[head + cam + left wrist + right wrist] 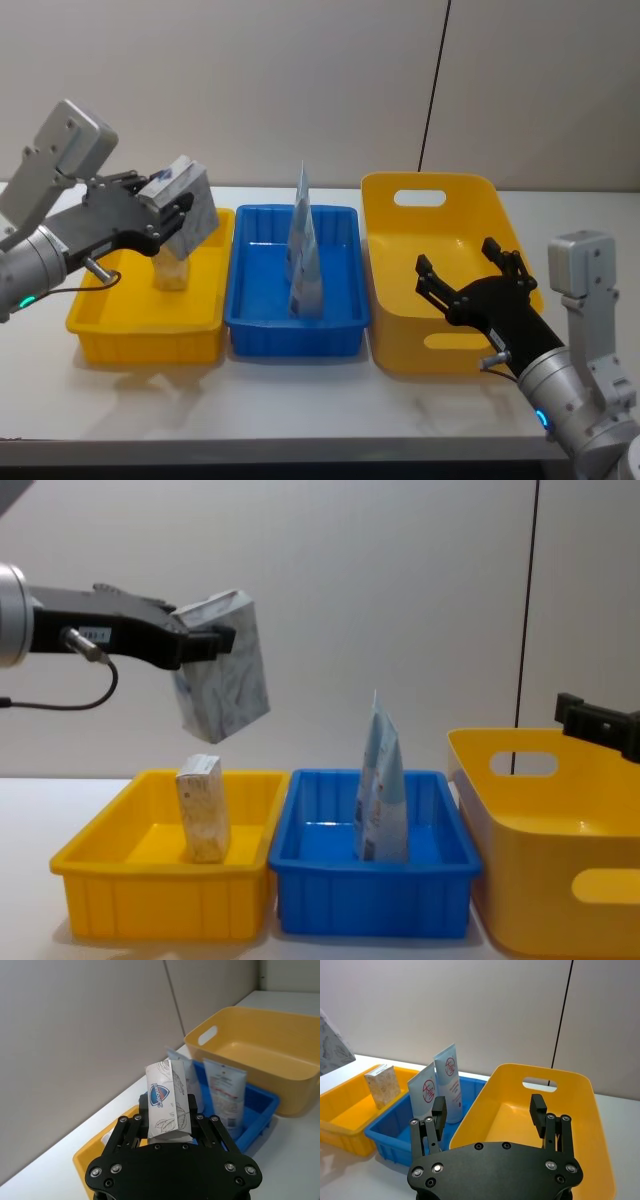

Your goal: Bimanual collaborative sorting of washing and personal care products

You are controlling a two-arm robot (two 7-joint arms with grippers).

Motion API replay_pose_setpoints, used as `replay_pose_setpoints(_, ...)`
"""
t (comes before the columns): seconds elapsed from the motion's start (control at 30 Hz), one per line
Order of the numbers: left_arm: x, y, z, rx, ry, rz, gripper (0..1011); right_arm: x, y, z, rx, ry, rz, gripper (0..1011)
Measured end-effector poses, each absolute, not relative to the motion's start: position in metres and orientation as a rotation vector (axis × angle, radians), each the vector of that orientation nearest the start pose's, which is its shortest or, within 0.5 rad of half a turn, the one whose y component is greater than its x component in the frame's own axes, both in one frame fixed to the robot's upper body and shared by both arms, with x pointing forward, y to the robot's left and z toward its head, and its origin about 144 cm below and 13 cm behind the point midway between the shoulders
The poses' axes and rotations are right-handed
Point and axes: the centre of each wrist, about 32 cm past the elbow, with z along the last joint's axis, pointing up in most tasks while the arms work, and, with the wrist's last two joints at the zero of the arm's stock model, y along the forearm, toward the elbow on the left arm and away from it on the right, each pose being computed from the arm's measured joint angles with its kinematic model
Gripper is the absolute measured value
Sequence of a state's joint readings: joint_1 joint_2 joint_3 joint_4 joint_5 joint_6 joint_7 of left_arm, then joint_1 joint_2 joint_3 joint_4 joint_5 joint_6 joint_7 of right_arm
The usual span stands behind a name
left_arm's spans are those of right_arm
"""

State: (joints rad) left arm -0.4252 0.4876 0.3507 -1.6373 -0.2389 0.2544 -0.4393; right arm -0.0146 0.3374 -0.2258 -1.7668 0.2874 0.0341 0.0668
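Two left jaws clamp white pack above yellow tray; right jaws spread

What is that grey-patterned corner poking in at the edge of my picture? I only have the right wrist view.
Observer: It is a whitish pack with leaf drawings, clamped in the left pincer and held in the air above the yellow tray.
Operator: Any marking on it?
Observer: The left wrist view shows a blue shield logo on its face.
Operator: And where does my own arm sit, seen from outside?
Observer: In the head view the right pincer hovers over the near half of the yellow basket, open and holding nothing.
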Motion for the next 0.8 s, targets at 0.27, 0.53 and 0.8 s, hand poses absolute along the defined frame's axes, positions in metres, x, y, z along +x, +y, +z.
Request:
replay_pose_setpoints(0.27,0.535,0.264,1.305,0.204,-0.314,0.724,365,0.443,-0.237,1.189,0.026,-0.075,-1.229,1003)
replay_pose_setpoints(0.53,0.535,0.267,1.311,0.182,-0.332,0.613,365,0.443,-0.237,1.189,0.026,-0.075,-1.229,1003)
replay_pose_setpoints(0.8,0.538,0.268,1.315,0.162,-0.345,0.473,365,0.443,-0.237,1.189,0.026,-0.075,-1.230,1003)
